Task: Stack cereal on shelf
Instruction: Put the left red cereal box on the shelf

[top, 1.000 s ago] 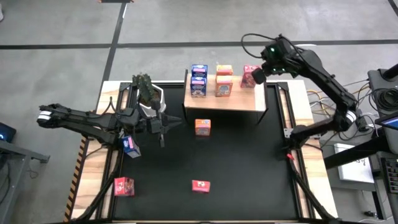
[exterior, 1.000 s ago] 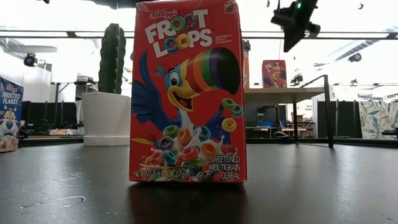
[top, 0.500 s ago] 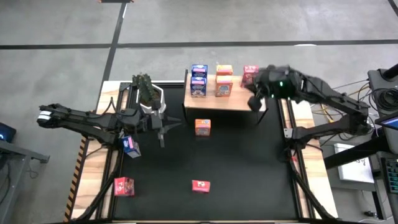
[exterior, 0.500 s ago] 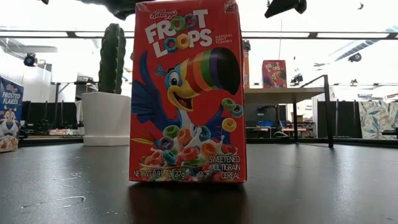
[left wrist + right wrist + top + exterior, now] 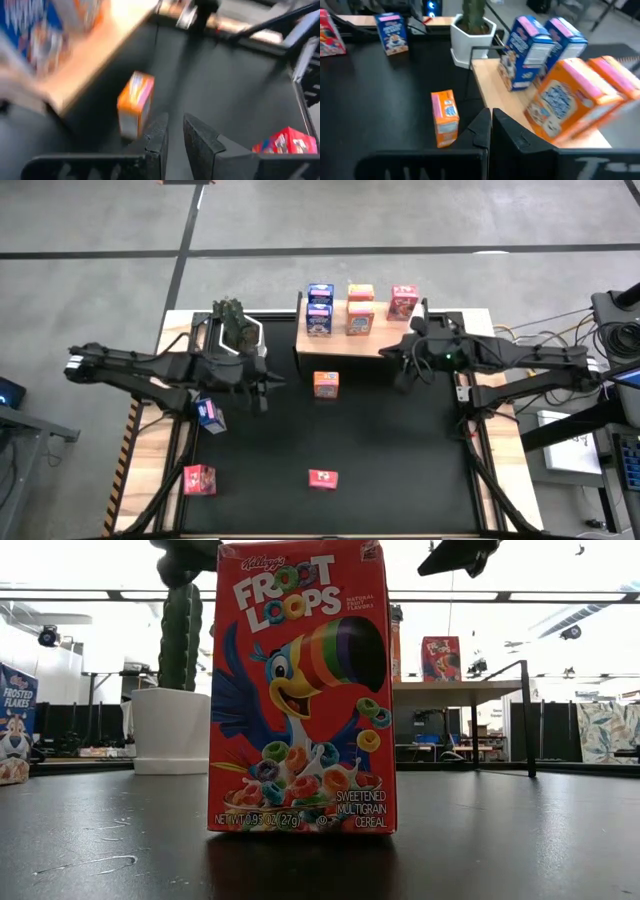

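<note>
The wooden shelf [image 5: 385,343] carries two blue cereal boxes [image 5: 320,308], two orange ones [image 5: 360,308] and a red one [image 5: 403,302], all standing on their bases. An orange box [image 5: 326,384] stands on the black mat just in front of the shelf. A blue box [image 5: 210,414] and two red boxes [image 5: 199,478] [image 5: 322,478] stand farther out on the mat. My left gripper [image 5: 265,385] hovers left of the orange box, partly open and empty [image 5: 175,135]. My right gripper [image 5: 400,375] hovers to its right, shut and empty [image 5: 491,125].
A white pot with a cactus [image 5: 235,330] stands at the shelf's left end. The near red box [image 5: 300,690] fills the low view. Bare black mat [image 5: 400,440] lies between the arms and toward the near edge. Cables hang off the table's right side [image 5: 520,340].
My right gripper has come away from the red box at the shelf's right end. It has swung toward the near edge and down, and now hangs over the mat right of the loose orange box. My left gripper has rolled about its own line while staying roughly in place. No box has moved.
</note>
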